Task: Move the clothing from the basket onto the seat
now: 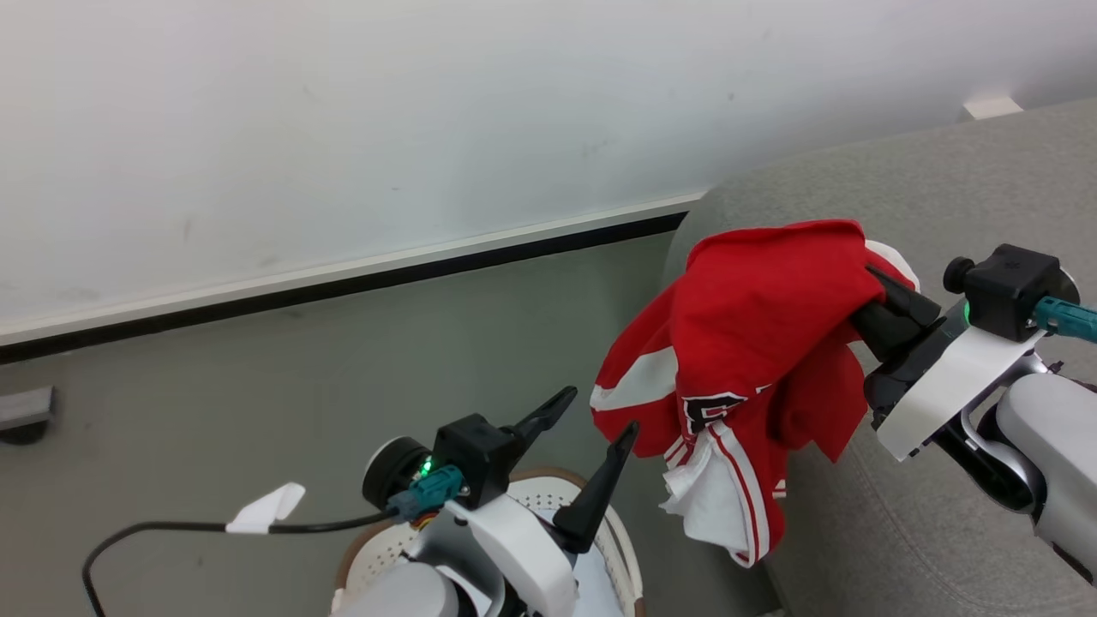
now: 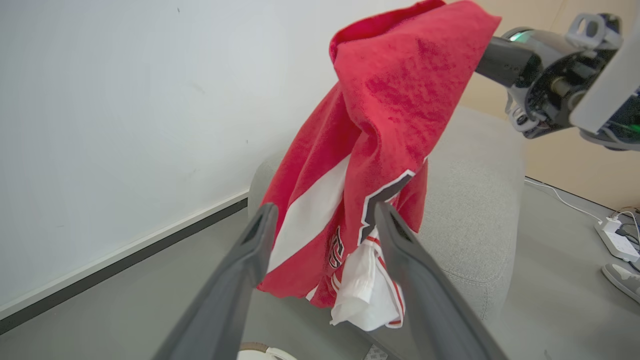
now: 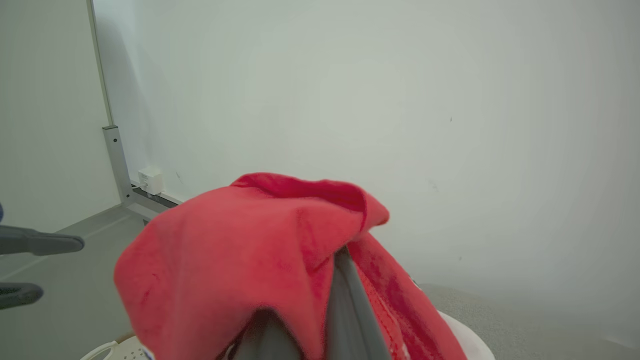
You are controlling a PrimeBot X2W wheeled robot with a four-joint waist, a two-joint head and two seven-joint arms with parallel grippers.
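The clothing (image 1: 754,343), a red jersey with white stripes, hangs bunched in the air over the near end of the grey seat (image 1: 908,197). My right gripper (image 1: 867,310) is shut on its upper fold, fingertips buried in the cloth. In the right wrist view the clothing (image 3: 240,250) drapes over one finger (image 3: 345,305). My left gripper (image 1: 600,410) stands open just left of the hanging cloth, holding nothing, above the basket (image 1: 557,476). In the left wrist view the clothing (image 2: 385,110) dangles beyond my left gripper (image 2: 325,210), in front of the seat (image 2: 475,200).
A white wall with a dark baseboard (image 1: 343,287) runs behind the grey floor. A power strip (image 2: 617,240) with cables lies on the floor past the seat. A small grey object (image 1: 26,410) sits at the far left. A cable with a white tag (image 1: 266,507) trails from my left wrist.
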